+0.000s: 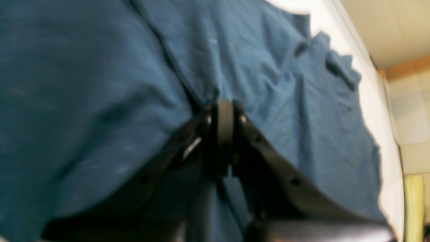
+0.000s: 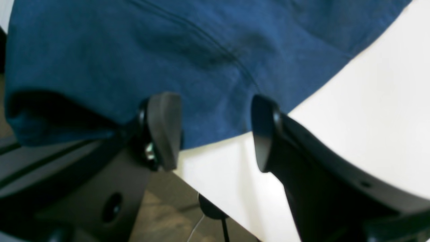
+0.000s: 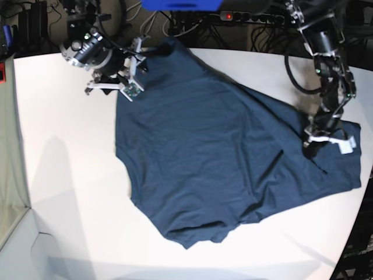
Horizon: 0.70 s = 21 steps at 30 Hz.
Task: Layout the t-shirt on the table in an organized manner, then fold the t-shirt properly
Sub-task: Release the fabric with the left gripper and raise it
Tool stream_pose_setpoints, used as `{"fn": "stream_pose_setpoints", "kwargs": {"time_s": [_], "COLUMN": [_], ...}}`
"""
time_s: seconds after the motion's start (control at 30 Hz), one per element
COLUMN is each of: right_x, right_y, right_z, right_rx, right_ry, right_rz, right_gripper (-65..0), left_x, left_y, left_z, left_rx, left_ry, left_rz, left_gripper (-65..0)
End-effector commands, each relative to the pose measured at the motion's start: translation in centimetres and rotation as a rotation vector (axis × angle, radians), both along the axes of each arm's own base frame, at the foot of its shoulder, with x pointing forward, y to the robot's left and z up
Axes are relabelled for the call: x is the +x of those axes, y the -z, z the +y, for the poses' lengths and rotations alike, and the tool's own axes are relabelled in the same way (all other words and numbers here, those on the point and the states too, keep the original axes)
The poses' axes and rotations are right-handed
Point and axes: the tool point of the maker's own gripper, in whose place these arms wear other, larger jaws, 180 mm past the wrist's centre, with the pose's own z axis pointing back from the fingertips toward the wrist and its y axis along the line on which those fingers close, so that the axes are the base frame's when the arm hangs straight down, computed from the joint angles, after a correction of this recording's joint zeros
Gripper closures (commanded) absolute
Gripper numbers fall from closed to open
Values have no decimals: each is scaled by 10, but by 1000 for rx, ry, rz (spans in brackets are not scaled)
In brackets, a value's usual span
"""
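From my left wrist camera, my left gripper (image 1: 224, 126) is clenched, its two black fingers pressed together with a fold of the t-shirt (image 1: 100, 101) pinched between their tips. The picture is blurred. Dark blue cloth fills nearly all of it, creased into ridges toward the upper right, where a strip of the white table (image 1: 373, 101) runs along the shirt's ragged edge.

From my right wrist camera, my right gripper (image 2: 215, 131) stands released, its fingers wide apart with nothing between them. Above the fingers, the t-shirt (image 2: 168, 50) has a seam running across it. Its left corner droops past the table (image 2: 369, 117) edge, which cuts diagonally below; floor shows beneath. The base camera also shows that overhang.

The base camera alone shows the whole garment. The t-shirt (image 3: 221, 157) lies spread but crooked across the table (image 3: 64, 175), wrinkled along its lower hem and right side. My right gripper (image 3: 129, 81) is at the shirt's upper left corner, near the table's far edge. My left gripper (image 3: 312, 146) is raised above the table at the shirt's right side, close to the table's right edge. Bare white tabletop lies open to the left and along the front of the shirt.
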Motion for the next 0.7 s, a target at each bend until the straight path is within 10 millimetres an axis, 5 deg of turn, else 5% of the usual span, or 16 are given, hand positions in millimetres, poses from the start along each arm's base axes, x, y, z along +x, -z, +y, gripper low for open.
{"fn": "stream_pose_setpoints", "kwargs": {"time_s": [0.0, 0.13, 0.27, 0.43, 0.67], "right_x": [8, 12, 13, 13, 13], "right_y": [-9, -11, -11, -11, -11], "right_z": [3, 3, 4, 4, 4], "right_rx": [21, 21, 22, 22, 23], "right_ry": [-2, -2, -3, -3, -3], "right_rz": [-41, -50, -52, -52, -52], "right_gripper": [-339, -339, -339, -339, -339], "left_x": [10, -13, -47, -115, -206], "left_y": [-36, -66, -71, -58, -66], "left_z": [7, 2, -1, 16, 44], "left_rx": [16, 22, 36, 26, 133], "left_ry": [-5, 8, 20, -59, -174], "left_rz": [-113, -198, -198, -126, -16], "left_gripper": [-4, -4, -4, -4, -4]}}
